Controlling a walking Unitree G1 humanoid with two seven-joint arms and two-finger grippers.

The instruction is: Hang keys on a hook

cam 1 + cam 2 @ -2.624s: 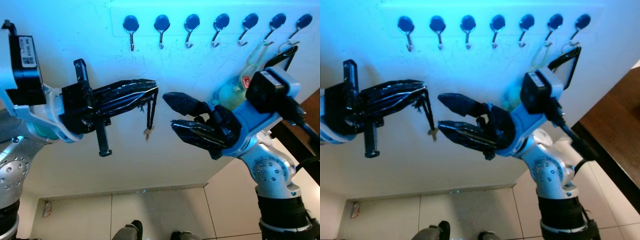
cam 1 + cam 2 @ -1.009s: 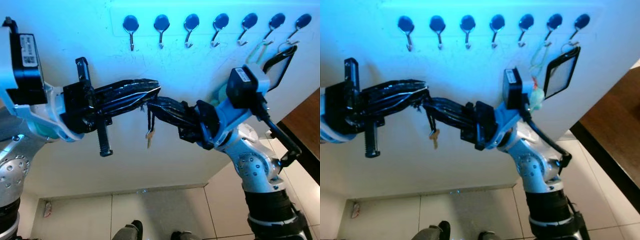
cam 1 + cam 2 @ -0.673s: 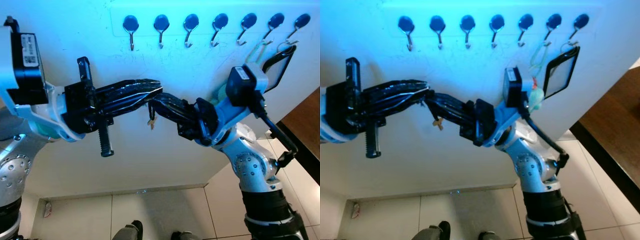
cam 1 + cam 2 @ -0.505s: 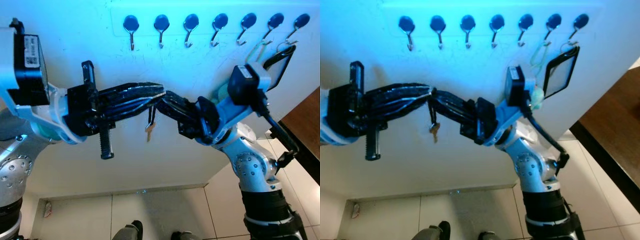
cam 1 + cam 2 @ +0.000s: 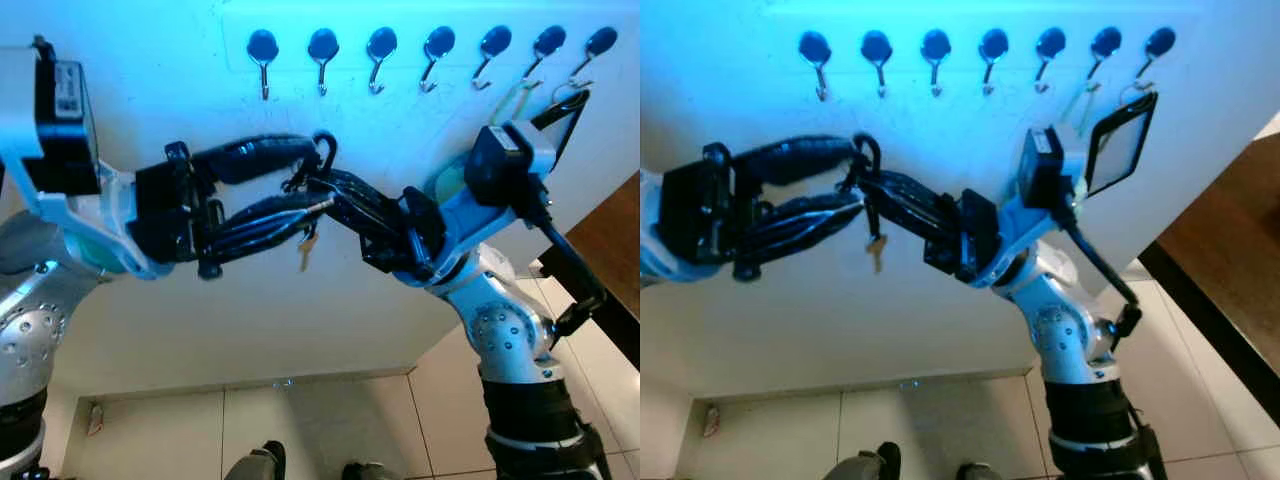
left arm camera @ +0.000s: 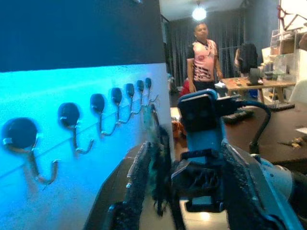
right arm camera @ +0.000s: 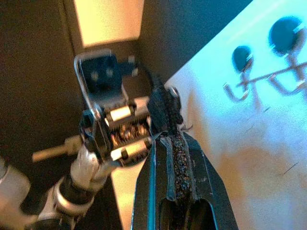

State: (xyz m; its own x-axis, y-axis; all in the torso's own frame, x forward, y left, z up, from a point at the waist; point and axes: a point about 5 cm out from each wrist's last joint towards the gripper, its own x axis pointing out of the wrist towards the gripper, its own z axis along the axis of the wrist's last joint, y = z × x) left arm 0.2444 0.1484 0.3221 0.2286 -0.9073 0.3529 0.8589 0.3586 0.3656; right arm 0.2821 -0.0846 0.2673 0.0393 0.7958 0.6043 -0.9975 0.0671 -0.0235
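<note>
The left gripper (image 5: 318,178) is spread wide, one finger above and one below the right gripper's tips. The right gripper (image 5: 312,183) reaches left between them, its fingers pinched together on the black strap (image 5: 325,152) of the keys (image 5: 306,246) (a small brass key dangles below). Whether the left fingers touch the strap is hard to judge. Farther back, on the wall (image 5: 150,90), the hooks (image 5: 378,55) run in a row above, well apart from the keys.
</note>
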